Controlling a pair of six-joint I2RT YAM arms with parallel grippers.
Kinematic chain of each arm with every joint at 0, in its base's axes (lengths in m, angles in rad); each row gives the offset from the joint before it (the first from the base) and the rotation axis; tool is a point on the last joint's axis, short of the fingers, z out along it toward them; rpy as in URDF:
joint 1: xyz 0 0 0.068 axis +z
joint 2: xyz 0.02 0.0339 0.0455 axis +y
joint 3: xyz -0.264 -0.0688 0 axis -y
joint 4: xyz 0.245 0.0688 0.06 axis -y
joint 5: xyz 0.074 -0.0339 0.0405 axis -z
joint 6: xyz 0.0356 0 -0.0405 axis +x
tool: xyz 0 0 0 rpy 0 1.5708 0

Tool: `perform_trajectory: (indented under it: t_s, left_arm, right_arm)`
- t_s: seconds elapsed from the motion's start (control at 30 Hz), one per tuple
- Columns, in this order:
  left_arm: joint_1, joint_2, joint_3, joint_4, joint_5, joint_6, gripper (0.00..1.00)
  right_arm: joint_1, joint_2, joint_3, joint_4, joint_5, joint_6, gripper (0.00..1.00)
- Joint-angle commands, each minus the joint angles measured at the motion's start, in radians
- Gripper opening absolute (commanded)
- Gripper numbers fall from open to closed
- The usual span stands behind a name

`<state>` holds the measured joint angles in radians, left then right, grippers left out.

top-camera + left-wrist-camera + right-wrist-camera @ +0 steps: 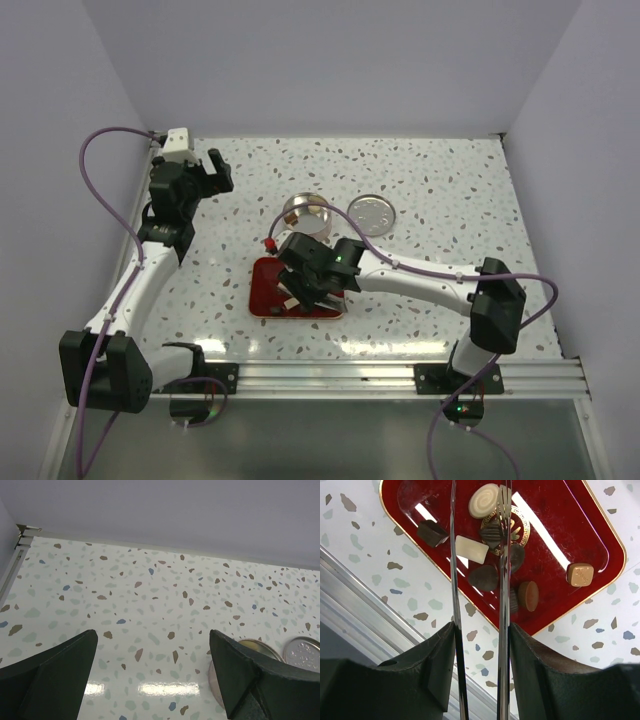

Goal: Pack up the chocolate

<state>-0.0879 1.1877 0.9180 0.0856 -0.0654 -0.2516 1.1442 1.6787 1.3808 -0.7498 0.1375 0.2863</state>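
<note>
red lacquer with a gold rim, the tray (pixel 600 535) is holding the chocolates (pixel 484 577) in a loose cluster of dark, light brown and cream pieces. whether any are sitting in the round tin (pixel 307 212) is not showing from above. the right gripper (pixel 481 640) is clamping its fingers on the long metal tweezers (pixel 504 610), pressing both blades from outside and hanging them over the tray. the blades are standing apart, framing a cream bar (pixel 472 549) and a white swirl piece (pixel 484 500). nothing seems pinched, though the tips are running out of the wrist view.

the pick-up step is looking to be in hand. the next move is probably calling for lowering the tips around one piece, squeezing gently, then carrying it back to the tin. neighbouring pieces are lying close, some touching, and risk getting nudged.

the left gripper (pixel 152 665) is hovering with fingers wide apart over the speckled table (pixel 150 580), well away at the far left. the lid (pixel 372 213) is lying just beside the tin, not blocking it.
</note>
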Motion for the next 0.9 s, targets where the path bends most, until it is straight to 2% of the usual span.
perform_trajectory:
  t_s: [0.0, 0.3, 0.87]
  left_arm:
    - [-0.007, -0.013, 0.021, 0.009, -0.016, -0.006, 1.0]
    - [-0.007, -0.008, 0.018, 0.013, -0.013, -0.009, 1.0]
    - [-0.009, -0.014, 0.016, 0.014, -0.016, -0.009, 1.0]
  right_arm:
    - [0.0, 0.009, 0.05, -0.039, -0.013, -0.016, 0.48]
    - [0.0, -0.008, 0.018, -0.025, -0.024, 0.008, 0.48]
    - [0.0, 0.038, 0.06, -0.026, -0.07, 0.008, 0.48]
